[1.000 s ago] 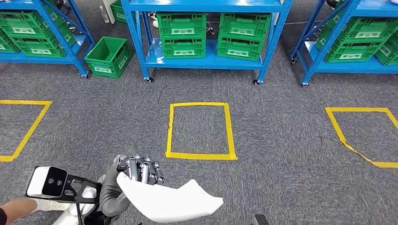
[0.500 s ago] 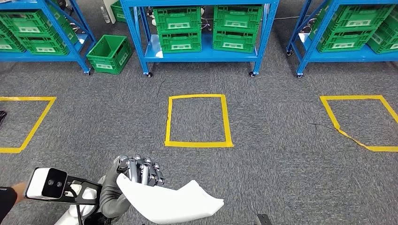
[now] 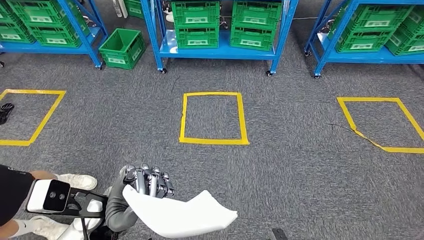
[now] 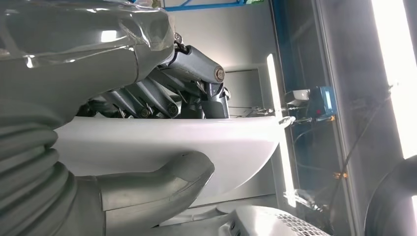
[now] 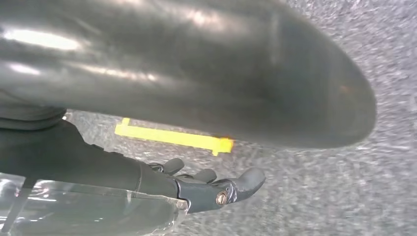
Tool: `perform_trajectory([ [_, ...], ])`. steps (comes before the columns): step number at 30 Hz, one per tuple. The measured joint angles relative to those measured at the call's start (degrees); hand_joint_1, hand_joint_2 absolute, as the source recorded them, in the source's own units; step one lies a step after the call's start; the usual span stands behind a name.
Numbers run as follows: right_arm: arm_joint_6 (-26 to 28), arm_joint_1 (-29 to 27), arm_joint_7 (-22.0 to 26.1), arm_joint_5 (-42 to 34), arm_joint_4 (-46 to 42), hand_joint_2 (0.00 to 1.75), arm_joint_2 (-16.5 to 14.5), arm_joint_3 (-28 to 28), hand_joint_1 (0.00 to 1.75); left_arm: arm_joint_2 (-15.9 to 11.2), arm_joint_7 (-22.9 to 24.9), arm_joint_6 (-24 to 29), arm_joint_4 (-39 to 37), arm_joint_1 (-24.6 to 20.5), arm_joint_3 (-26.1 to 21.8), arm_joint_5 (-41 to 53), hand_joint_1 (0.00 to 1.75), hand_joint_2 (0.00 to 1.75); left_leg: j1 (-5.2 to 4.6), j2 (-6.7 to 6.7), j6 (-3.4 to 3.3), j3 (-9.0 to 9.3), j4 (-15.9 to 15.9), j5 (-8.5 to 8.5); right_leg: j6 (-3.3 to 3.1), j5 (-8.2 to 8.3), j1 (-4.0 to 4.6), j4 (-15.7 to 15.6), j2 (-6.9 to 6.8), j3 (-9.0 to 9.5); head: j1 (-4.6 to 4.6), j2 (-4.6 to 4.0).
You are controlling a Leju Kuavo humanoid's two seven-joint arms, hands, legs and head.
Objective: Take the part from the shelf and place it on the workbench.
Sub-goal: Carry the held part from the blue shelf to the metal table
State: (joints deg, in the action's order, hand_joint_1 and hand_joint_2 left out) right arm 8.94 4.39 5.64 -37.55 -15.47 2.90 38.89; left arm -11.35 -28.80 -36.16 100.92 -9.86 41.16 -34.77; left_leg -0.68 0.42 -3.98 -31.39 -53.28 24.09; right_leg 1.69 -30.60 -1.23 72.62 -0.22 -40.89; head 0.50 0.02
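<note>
My left hand [image 3: 147, 182] grips a white curved part [image 3: 180, 217] low in the head view, over the grey carpet. The part sticks out to the right of the hand. In the left wrist view the thumb [image 4: 162, 179] lies against one face of the white part [image 4: 196, 145] and the dark fingers [image 4: 196, 93] wrap over its other side. My right hand [image 5: 206, 187] hangs above the carpet with its fingers loosely extended and nothing in them. The blue shelf [image 3: 220, 50] stands far ahead.
Green crates [image 3: 195, 22] fill the blue shelves along the back, and one green crate [image 3: 122, 47] sits on the floor. Yellow tape squares [image 3: 213, 118] mark the carpet. A person in dark shorts [image 3: 12, 192] and white shoes [image 3: 75, 181] stands close at my left.
The whole view has shifted: shelves and tape squares slid toward the top, so the camera moved. A person's legs and shoes have come in at the lower left. My left hand keeps its grip.
</note>
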Motion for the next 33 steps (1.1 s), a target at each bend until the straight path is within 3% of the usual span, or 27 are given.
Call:
perform_trajectory([
  [1, 0.0, 0.02, 0.0, 0.0, 0.0, 0.0, 0.07, -0.01, 0.0, 0.01, -0.01, 0.03, -0.01, 0.01, 0.0, 0.01, 1.75, 1.75, 0.03, 0.01, 0.19, -1.23, -0.25, -0.8, 1.0, 1.61, -0.13, 1.47, 0.0, 0.66, -0.01, 0.0],
  [2, 0.0, 0.03, 0.01, 0.0, 0.0, 0.0, 0.15, -0.01, 0.0, 0.01, -0.01, 0.07, -0.02, 0.02, 0.0, 0.03, 1.75, 1.75, 0.09, 0.03, 0.45, -2.64, -0.68, -1.5, 1.88, 3.56, -0.3, 0.98, 0.01, 2.2, 0.0, 0.0],
  [3, 0.0, 0.05, 0.01, 0.01, 0.0, 0.0, 0.2, -0.01, 0.0, 0.01, -0.01, 0.11, -0.03, 0.03, -0.01, 0.1, 1.75, 1.75, 0.13, 0.04, 0.76, -3.93, -1.36, -2.1, 2.35, 4.63, -0.49, -1.57, 0.01, 4.76, 0.0, 0.0],
  [4, 0.0, 0.09, 0.01, 0.05, 0.0, 0.0, 0.25, -0.01, 0.0, 0.01, -0.01, 0.15, -0.01, 0.01, -0.02, 0.19, 1.75, 1.75, 0.11, 0.04, 1.06, -5.12, -2.25, -2.47, 2.22, 3.87, -0.5, -6.07, 0.03, 8.31, 0.0, 0.0],
  [5, -0.02, 0.21, 0.02, 0.16, 0.0, 0.0, 0.29, -0.01, 0.0, 0.01, -0.01, 0.19, 0.01, 0.0, -0.04, 0.31, 1.75, 1.75, 0.04, 0.07, 1.41, -6.06, -3.13, -2.78, 1.58, 2.03, -0.44, -10.59, 0.05, 11.39, 0.05, 0.0],
  [6, -0.1, 0.32, 0.01, 0.32, 0.0, 0.0, 0.34, -0.01, 0.0, 0.01, 0.0, 0.27, 0.03, -0.01, -0.06, 0.42, 1.75, 1.75, 0.0, 0.11, 1.71, -6.69, -3.78, -3.09, 0.84, 0.09, -0.29, -14.13, 0.09, 13.58, 0.1, 0.0],
  [7, -0.25, 0.39, -0.01, 0.5, 0.0, 0.0, 0.4, -0.01, 0.0, 0.02, 0.01, 0.4, 0.05, -0.03, -0.07, 0.48, 1.75, 1.75, 0.03, 0.16, 2.03, -7.09, -4.15, -3.41, 0.17, -1.23, -0.05, -16.21, 0.12, 14.65, 0.14, 0.0],
  [9, -0.73, 0.3, -0.18, 0.74, 0.01, 0.0, 0.51, 0.01, 0.0, 0.03, 0.04, 0.75, 0.06, 0.0, -0.04, 0.55, 1.75, 1.75, 0.43, 0.14, 2.66, -7.47, -4.43, -3.67, -0.85, -0.99, -0.17, -16.5, 0.06, 14.16, 0.16, 0.0],
  [10, -0.98, 0.23, -0.27, 0.79, 0.02, 0.0, 0.59, 0.01, 0.0, 0.03, 0.06, 0.89, 0.06, 0.01, -0.04, 0.56, 1.75, 1.75, 0.63, 0.06, 3.04, -7.81, -5.27, -2.57, -1.31, -0.53, -0.26, -16.49, -0.02, 13.88, 0.19, 0.0],
  [11, -1.19, 0.2, -0.36, 0.84, 0.02, 0.0, 0.68, 0.02, 0.0, 0.02, 0.07, 0.99, 0.06, 0.02, -0.05, 0.57, 1.75, 1.75, 0.83, -0.03, 3.45, -8.45, -7.15, -0.52, -1.68, -0.01, -0.4, -16.52, -0.1, 13.52, 0.2, 0.0],
  [13, -1.49, 0.25, -0.42, 0.95, 0.02, 0.0, 0.88, 0.02, 0.0, 0.01, 0.08, 1.14, 0.06, 0.03, -0.05, 0.57, 1.75, 1.75, 1.16, -0.15, 4.26, -10.49, -14.08, 4.88, -2.01, 0.93, -0.28, -16.45, -0.18, 12.64, 0.25, 0.0],
  [14, -1.58, 0.23, -0.44, 1.02, 0.03, 0.0, 0.93, 0.03, 0.0, 0.01, 0.08, 1.19, 0.06, 0.03, -0.04, 0.56, 1.75, 1.75, 1.29, -0.16, 4.51, -11.41, -17.73, 6.61, -1.98, 1.37, -0.2, -16.41, -0.17, 12.19, 0.25, 0.0],
  [15, -1.64, 0.18, -0.46, 1.11, 0.03, 0.0, 0.97, 0.04, 0.0, 0.0, 0.08, 1.21, 0.06, 0.03, -0.03, 0.56, 1.75, 1.75, 1.37, -0.16, 4.6, -11.64, -20.03, 7.17, -1.9, 1.77, -0.11, -16.37, -0.15, 11.79, 0.26, 0.0],
  [16, -1.68, 0.12, -0.48, 1.21, 0.04, 0.0, 0.99, 0.05, 0.0, -0.01, 0.08, 1.26, 0.06, 0.03, -0.03, 0.56, 1.75, 1.75, 1.39, -0.17, 4.51, -10.83, -20.18, 6.67, -1.79, 2.08, -0.04, -16.35, -0.12, 11.48, 0.27, 0.0],
  [17, -1.71, 0.08, -0.49, 1.33, 0.04, 0.0, 1.01, 0.07, 0.0, -0.01, 0.08, 1.31, 0.06, 0.03, -0.03, 0.56, 1.75, 1.75, 1.35, -0.2, 4.22, -8.76, -17.83, 5.38, -1.67, 2.31, 0.06, -16.34, -0.09, 11.25, 0.27, 0.0],
  [19, -1.76, 0.11, -0.49, 1.57, 0.04, 0.0, 0.91, 0.11, 0.0, 0.01, 0.08, 1.4, 0.12, -0.03, -0.04, 0.57, 1.75, 1.75, 1.08, -0.37, 2.95, -3.01, -9.6, 3.05, -1.37, 2.61, 0.23, -16.35, -0.06, 11.06, 0.2, 0.0],
  [21, -1.8, 0.27, -0.51, 1.81, 0.06, 0.0, 0.84, 0.16, 0.0, 0.01, 0.07, 1.44, 0.27, -0.09, -0.07, 0.56, 1.75, 1.75, 0.54, -0.45, 1.78, 0.19, -4.28, 2.5, -0.83, 2.95, 0.09, -16.41, -0.14, 10.85, 0.15, 0.0],
  [23, -1.88, 0.41, -0.56, 2.09, 0.07, 0.0, 0.82, 0.23, 0.0, -0.01, 0.04, 1.48, 0.44, -0.12, -0.09, 0.57, 1.75, 1.75, -0.01, -0.44, 1.11, 0.37, -3.07, 2.38, -0.18, 3.36, -0.11, -16.69, -0.37, 10.74, 0.18, 0.0],
  [25, -1.98, 0.46, -0.59, 2.42, 0.07, 0.0, 0.84, 0.39, 0.0, 0.03, 0.0, 1.5, 0.66, -0.18, -0.1, 0.57, 1.75, 1.75, 0.14, -0.52, 0.52, 0.8, -1.59, 1.4, 0.0, 2.78, -0.03, -15.94, -0.46, 10.21, 0.14, 0.0],
  [26, -2.03, 0.51, -0.61, 2.59, 0.07, 0.0, 0.91, 0.48, 0.0, 0.08, -0.03, 1.52, 0.76, -0.24, -0.09, 0.56, 1.75, 1.75, 0.32, -0.62, 0.25, 0.95, -0.86, 0.86, -0.14, 1.74, 0.06, -14.14, -0.39, 9.31, 0.09, 0.0],
  [28, -2.13, 0.55, -0.7, 2.8, 0.08, 0.0, 1.14, 0.6, 0.0, 0.14, -0.09, 1.6, 0.83, -0.22, -0.07, 0.56, 1.75, 1.75, 0.43, -1.04, 0.04, 0.7, -0.34, 0.22, -0.57, -1.6, 0.05, -7.07, -0.13, 5.92, 0.03, 0.0],
  [30, -2.17, 0.49, -0.81, 2.97, 0.11, 0.0, 1.42, 0.65, 0.0, 0.14, -0.14, 1.76, 0.83, -0.03, -0.02, 0.6, 1.75, 1.75, 0.38, -1.73, 0.18, 0.05, -0.61, 0.0, -0.23, -3.65, -0.1, -0.86, -0.04, 3.03, 0.05, 0.0],
  [31, -2.19, 0.46, -0.86, 3.07, 0.13, 0.0, 1.54, 0.67, 0.0, 0.14, -0.19, 1.85, 0.83, 0.02, 0.0, 0.65, 1.75, 1.75, 0.4, -2.18, 0.26, -0.27, -0.89, -0.06, 0.27, -3.42, -0.21, -0.57, -0.02, 2.97, 0.05, 0.0],
  [33, -2.24, 0.47, -0.9, 3.33, 0.15, 0.0, 1.75, 0.75, 0.0, 0.14, -0.31, 2.03, 0.83, 0.05, 0.02, 0.86, 1.75, 1.75, 0.54, -3.17, 0.54, -0.96, -1.9, 0.05, 1.58, -0.7, -0.62, -6.69, 0.55, 6.15, 0.04, 0.0],
])
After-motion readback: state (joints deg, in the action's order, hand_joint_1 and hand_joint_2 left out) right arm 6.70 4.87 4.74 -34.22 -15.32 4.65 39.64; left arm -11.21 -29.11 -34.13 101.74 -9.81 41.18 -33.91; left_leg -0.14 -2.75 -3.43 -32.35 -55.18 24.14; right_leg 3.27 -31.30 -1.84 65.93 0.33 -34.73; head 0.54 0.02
